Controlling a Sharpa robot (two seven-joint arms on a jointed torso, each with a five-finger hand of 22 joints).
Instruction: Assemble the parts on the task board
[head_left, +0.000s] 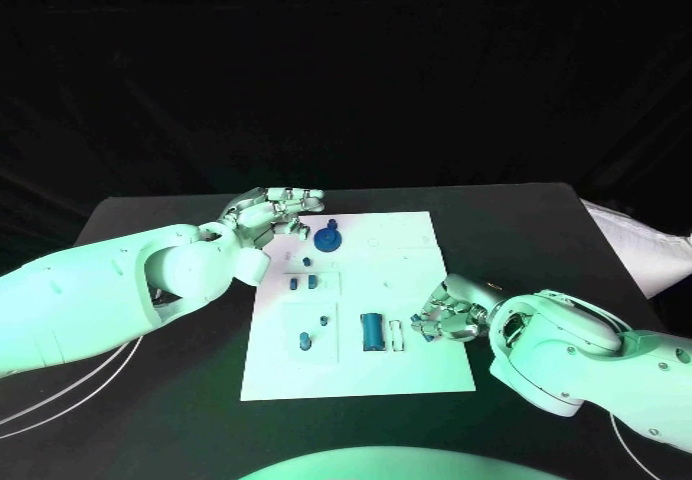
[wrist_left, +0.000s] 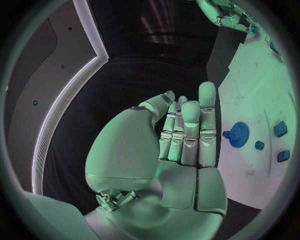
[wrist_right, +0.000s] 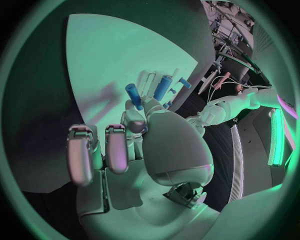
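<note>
White and flat, the task board (head_left: 389, 300) is laid across the middle of the black table (head_left: 548, 230), its long sides running away from the robot.

At the far left corner of the board the left hand (head_left: 274, 213) is seen, just beside the board's edge. In the left wrist view that hand (wrist_left: 181, 145) is shown with straight fingers (wrist_left: 207, 112) pressed side by side and nothing held in them, the thumb lying close against them.

Just beside it, on the board's far part, a round blue gear-like part (head_left: 330, 240) is placed; in the left wrist view its toothed rim (wrist_left: 238, 134) is plain. Nearer the robot, small blue parts (head_left: 300, 283) are set in a shallow outline, and another small part (head_left: 304, 341) lies closer still; their shapes are too small to tell. Towards the middle, a blue cylinder (head_left: 372, 331) is laid with its long axis pointing away from the robot, a narrow empty slot (head_left: 397, 335) lying parallel just beside it.

At the board's right edge the right hand (head_left: 447, 318) is held, its fingers curled in. A blue peg (wrist_right: 134, 96) is pinched at the fingertips, seen in the right wrist view, with its free end pointing away from the palm (wrist_right: 169, 150) over the board. Its lower end is hidden by the fingers.
</note>
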